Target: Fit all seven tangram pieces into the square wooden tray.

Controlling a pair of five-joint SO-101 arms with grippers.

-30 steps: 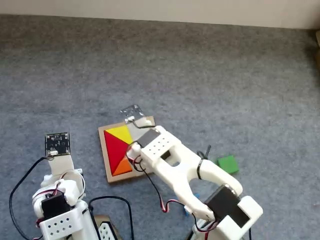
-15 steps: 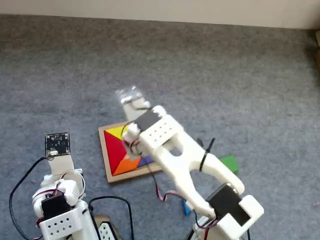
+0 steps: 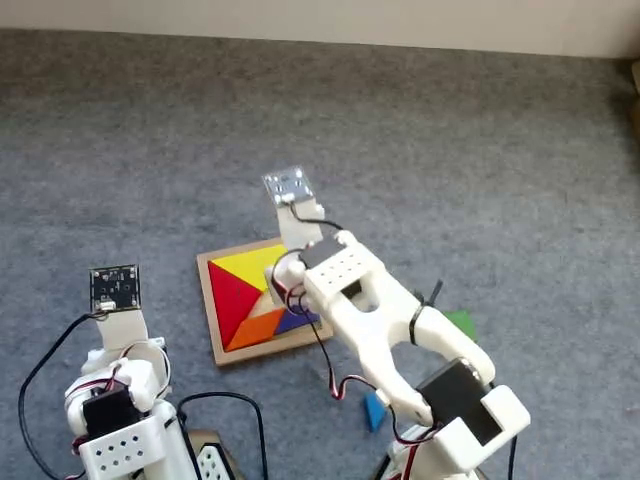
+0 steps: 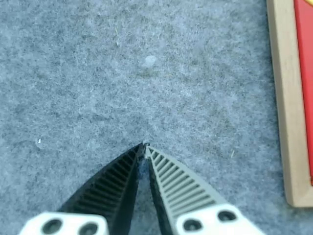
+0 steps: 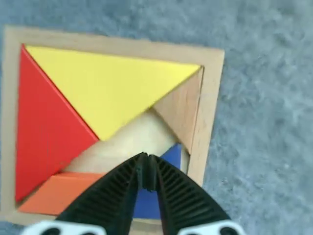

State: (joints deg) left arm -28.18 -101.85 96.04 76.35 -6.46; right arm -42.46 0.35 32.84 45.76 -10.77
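Right gripper (image 5: 146, 171): clenched on nothing, poised over the tray (image 5: 211, 88), tips above its bare middle. Left gripper (image 4: 144, 147): also clenched and empty, low over the carpet (image 4: 98, 73), just beside the tray rim. Looks about five-sevenths done: yellow triangle (image 5: 112, 78), red triangle (image 5: 44, 127), orange piece (image 5: 54, 198), blue piece (image 5: 172, 155) and tan triangle (image 5: 183, 112) seated. Leaves the green piece (image 3: 462, 322) and a loose blue piece (image 3: 375, 410) out on the carpet by the right arm, with that pale gap to fill.

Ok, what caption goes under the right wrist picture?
Shut right end effector over the wooden tray, by its yellow triangle and red triangle.
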